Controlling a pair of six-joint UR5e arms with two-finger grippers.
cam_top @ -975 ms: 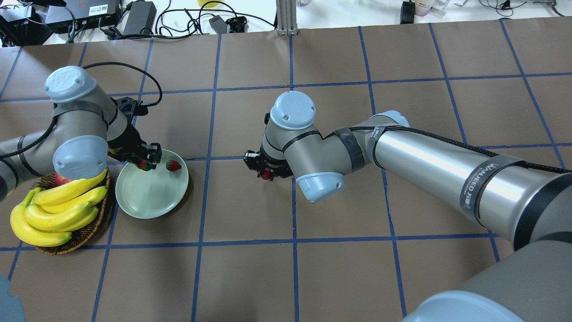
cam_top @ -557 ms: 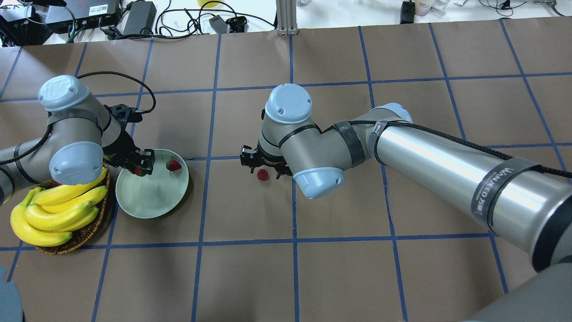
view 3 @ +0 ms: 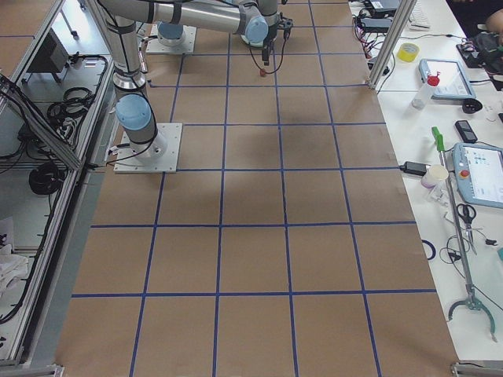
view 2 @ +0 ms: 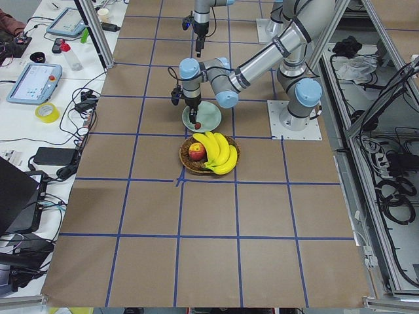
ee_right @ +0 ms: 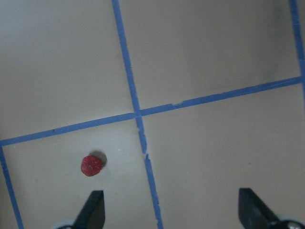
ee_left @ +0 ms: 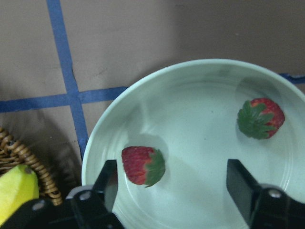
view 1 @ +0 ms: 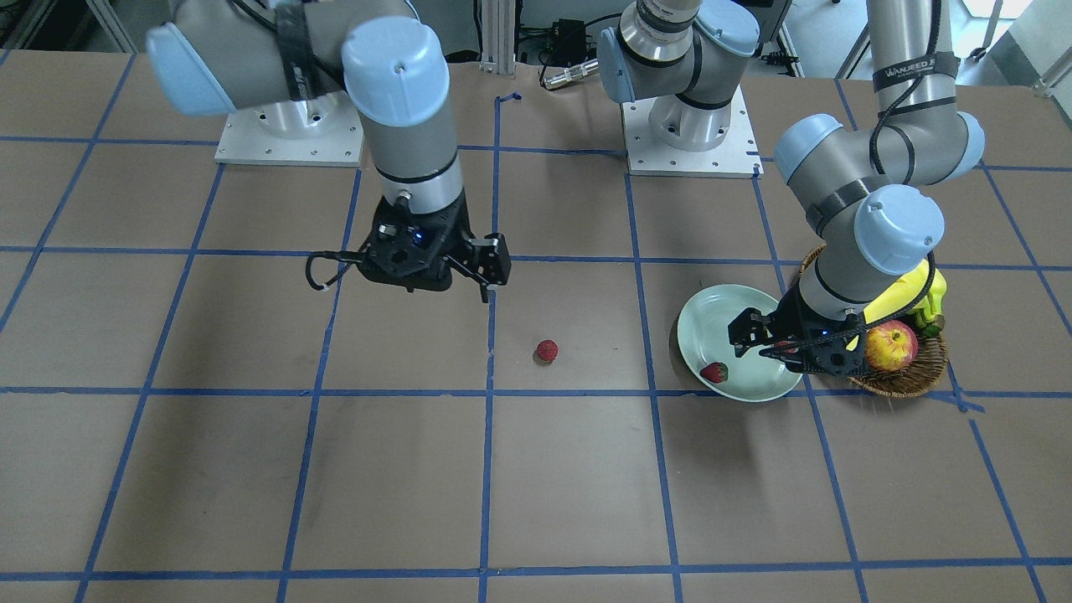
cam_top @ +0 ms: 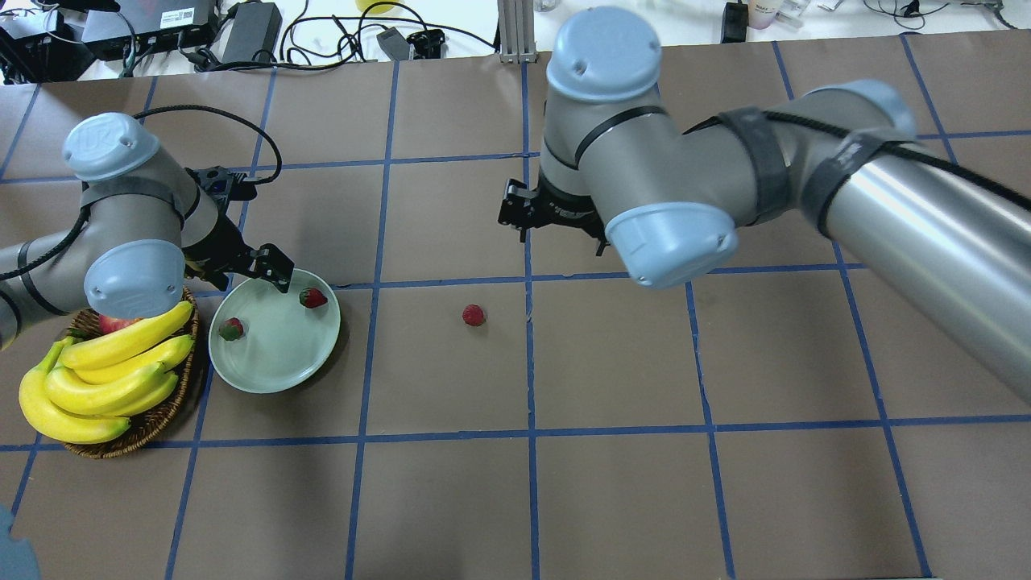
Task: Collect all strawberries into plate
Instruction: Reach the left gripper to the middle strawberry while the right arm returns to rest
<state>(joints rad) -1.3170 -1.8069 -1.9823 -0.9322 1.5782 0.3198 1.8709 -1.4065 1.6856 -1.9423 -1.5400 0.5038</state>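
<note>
Done: two strawberries [cam_top: 312, 298] lie inside the plate [cam_top: 274, 366], one near its far rim, the other near the rim on the basket [cam_top: 153, 419] side; they are apart from each other.
Left to do: one loose strawberry [cam_top: 474, 315] sits on the bare counter [cam_top: 612, 483], well apart from the plate, on the side away from the basket.
Progress (judged): two of three collected; one pick-and-place outstanding.
Left claw [ee_left: 174, 188]: spread, holding nothing, hovering over the plate; the basket-side berry shows beneath it, close to one finger.
Right claw [ee_right: 172, 207]: spread, empty, raised above the counter, farther from the plate than the loose strawberry; berry off to one side, not between the fingers.
Next (judged): left claw needs to centre over the loose strawberry and descend.
</note>
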